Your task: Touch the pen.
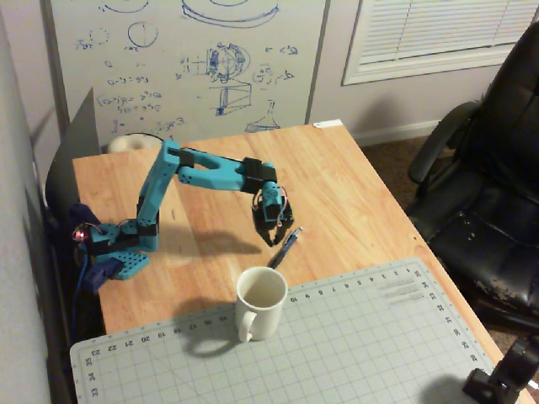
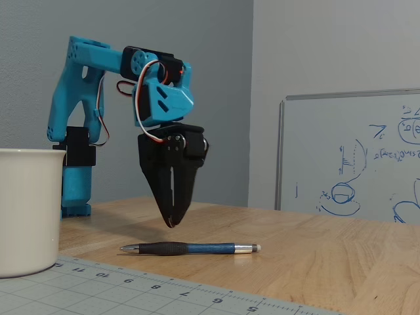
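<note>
The pen (image 1: 286, 247) is thin and dark blue-black, lying flat on the wooden table (image 1: 337, 185) just behind the cutting mat; in a fixed view from table level the pen (image 2: 190, 248) shows its silvery tip to the left. The blue arm reaches out over it. My black gripper (image 2: 170, 225) points straight down, its tips a short way above the pen's grip, apart from it. The jaws stand together with only a thin slit between them and hold nothing. From above, the gripper (image 1: 274, 241) hangs right beside the pen.
A white mug (image 1: 261, 301) stands on the grey cutting mat (image 1: 362, 345) just in front of the pen, and the mug (image 2: 26, 210) fills the left edge at table level. A whiteboard (image 1: 185, 63) leans behind the table. A black office chair (image 1: 488, 185) is at the right.
</note>
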You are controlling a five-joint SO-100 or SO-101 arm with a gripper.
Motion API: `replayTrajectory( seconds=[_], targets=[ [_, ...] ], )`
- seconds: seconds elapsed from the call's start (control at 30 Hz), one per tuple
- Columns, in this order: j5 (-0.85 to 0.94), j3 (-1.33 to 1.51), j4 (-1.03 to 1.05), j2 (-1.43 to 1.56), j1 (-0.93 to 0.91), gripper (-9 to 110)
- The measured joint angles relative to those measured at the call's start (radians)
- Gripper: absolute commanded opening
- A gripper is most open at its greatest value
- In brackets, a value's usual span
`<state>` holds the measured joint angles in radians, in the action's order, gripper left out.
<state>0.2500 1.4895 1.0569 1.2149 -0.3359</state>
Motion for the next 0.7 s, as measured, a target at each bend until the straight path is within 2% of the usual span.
replayTrajectory(
  seconds=[0.27,0.7],
  targets=[
    [0.000,-0.135,0.000,-0.069,-0.017,1],
    [0.000,-0.160,0.000,-0.114,-0.066,1]
  ],
)
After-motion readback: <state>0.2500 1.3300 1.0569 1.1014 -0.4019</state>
